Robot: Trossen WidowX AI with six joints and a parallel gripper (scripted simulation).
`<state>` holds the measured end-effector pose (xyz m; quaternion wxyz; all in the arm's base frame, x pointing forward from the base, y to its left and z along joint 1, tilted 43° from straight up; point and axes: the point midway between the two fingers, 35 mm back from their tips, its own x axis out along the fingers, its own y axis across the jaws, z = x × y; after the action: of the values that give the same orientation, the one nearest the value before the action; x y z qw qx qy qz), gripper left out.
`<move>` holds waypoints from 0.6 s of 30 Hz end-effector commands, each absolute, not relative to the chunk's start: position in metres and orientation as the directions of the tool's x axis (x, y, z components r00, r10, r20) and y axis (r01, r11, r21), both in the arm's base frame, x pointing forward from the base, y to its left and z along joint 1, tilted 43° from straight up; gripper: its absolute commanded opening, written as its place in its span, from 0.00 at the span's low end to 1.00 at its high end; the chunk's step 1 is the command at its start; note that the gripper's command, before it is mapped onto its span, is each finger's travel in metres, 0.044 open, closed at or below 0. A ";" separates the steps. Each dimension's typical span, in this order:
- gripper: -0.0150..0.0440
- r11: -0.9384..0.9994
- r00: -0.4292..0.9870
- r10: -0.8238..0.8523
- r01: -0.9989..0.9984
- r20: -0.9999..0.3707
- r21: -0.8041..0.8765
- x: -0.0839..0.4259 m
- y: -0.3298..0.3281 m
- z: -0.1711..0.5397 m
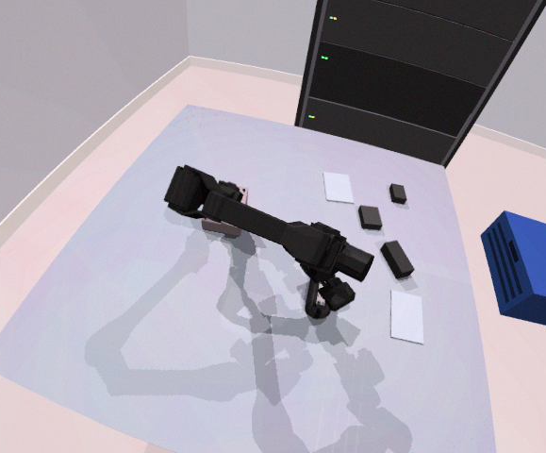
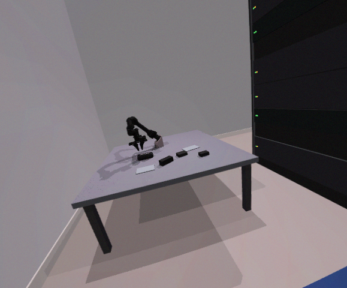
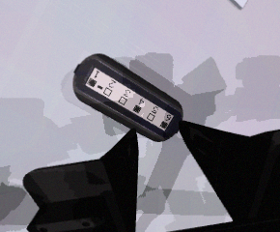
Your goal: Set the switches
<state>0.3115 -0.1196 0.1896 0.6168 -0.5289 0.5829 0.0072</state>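
Observation:
The dark grey controller unit (image 1: 318,310) (image 2: 144,155) (image 3: 113,69) lies on the bench with its underside facing the wrist camera; its switches are hidden. On the label (image 3: 129,103), squares 1, 4 and 6 are filled and 2, 3 and 5 are empty. A small dash stands beside square 1. The unit lies slanted in the wrist view, its number 6 end nearest the fingers. My gripper (image 2: 139,149) (image 3: 157,129) is partly open and empty, its fingertips above and on either side of that end.
Dark blocks (image 1: 370,217) (image 1: 397,259) (image 1: 397,192) (image 2: 166,160) lie on the rack side of the unit. Two flat white cards (image 1: 339,187) (image 1: 406,316) (image 2: 145,169) lie beside them. A black rack (image 1: 389,73) stands behind the bench, and a blue box (image 1: 536,263) is off its right edge.

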 end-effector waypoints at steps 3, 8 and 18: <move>0.83 0.085 0.160 -0.663 -0.955 -0.732 -0.286 0.325 -0.133 0.199; 1.00 -0.064 0.099 -0.683 -0.995 -0.723 -0.075 0.330 -0.138 0.203; 1.00 -0.064 0.098 -0.683 -0.995 -0.724 -0.075 0.330 -0.139 0.201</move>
<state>0.3290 -0.1372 0.2027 0.3008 -0.6789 0.6163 0.2622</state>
